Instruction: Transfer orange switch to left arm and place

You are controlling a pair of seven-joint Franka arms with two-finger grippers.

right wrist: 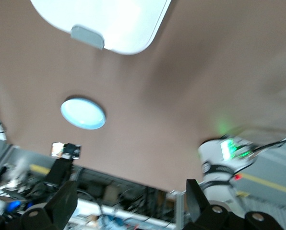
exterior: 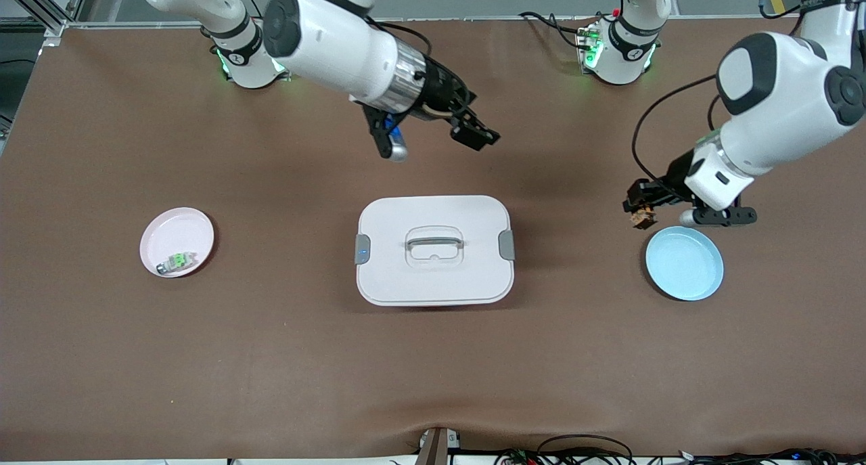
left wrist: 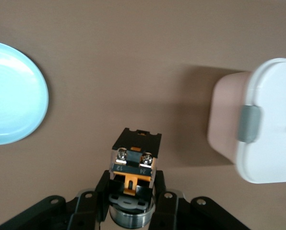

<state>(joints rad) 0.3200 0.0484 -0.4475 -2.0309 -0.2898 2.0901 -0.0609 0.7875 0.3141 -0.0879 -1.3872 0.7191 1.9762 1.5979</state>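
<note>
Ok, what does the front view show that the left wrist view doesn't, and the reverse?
Front only: the round pink plate holding a small grey-and-green component, and the open right gripper above the table, farther from the camera than the box. Left wrist only: the switch's screw terminals. Both: left gripper shut on the orange switch, round blue plate, white latched box.

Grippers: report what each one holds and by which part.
Left gripper holds the orange switch by its orange-and-metal end, beside the blue plate. Right gripper is open, holding nothing.
</note>
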